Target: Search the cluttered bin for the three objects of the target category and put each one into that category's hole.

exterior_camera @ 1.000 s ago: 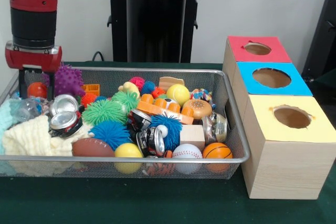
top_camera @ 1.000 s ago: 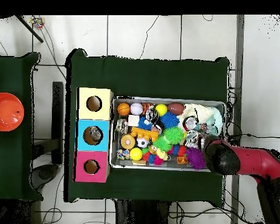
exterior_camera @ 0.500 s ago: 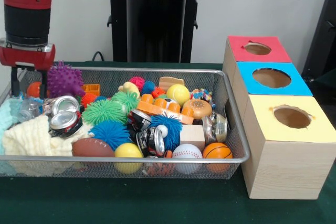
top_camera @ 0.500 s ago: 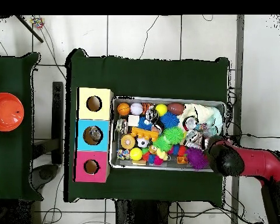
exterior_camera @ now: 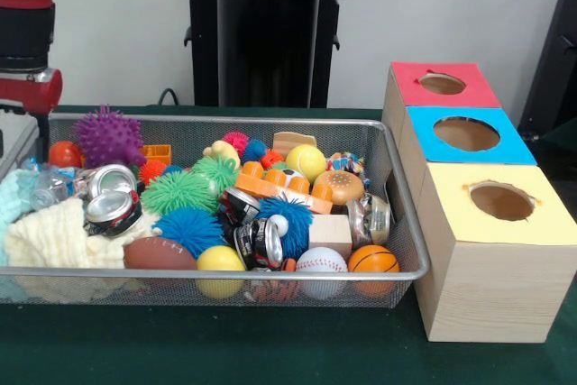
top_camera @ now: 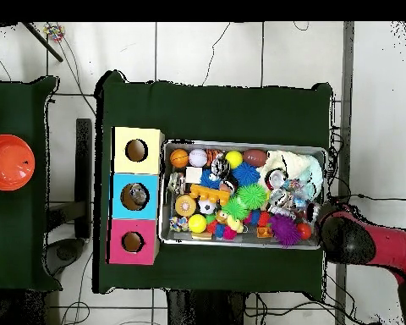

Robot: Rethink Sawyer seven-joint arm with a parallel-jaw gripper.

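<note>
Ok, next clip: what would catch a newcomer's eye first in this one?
Probably the wire mesh bin crammed with bright toys: a purple spiky ball in its far left corner of the front view, with balls along the near edge, a football, a baseball and a basketball. Next, the row of three boxes right of the bin, topped red, blue and yellow, each with a round hole. The red arm stands at the bin's left end.

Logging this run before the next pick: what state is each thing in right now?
Bin: full, cluttered.
Red box: hole open.
Blue box: hole open in front view, something inside from overhead.
Yellow box: hole open.
Cans: crushed, lying among the toys.
Cloth: crumpled in the bin's corner.
Arm: outside the bin's end, jaws hidden.
</note>
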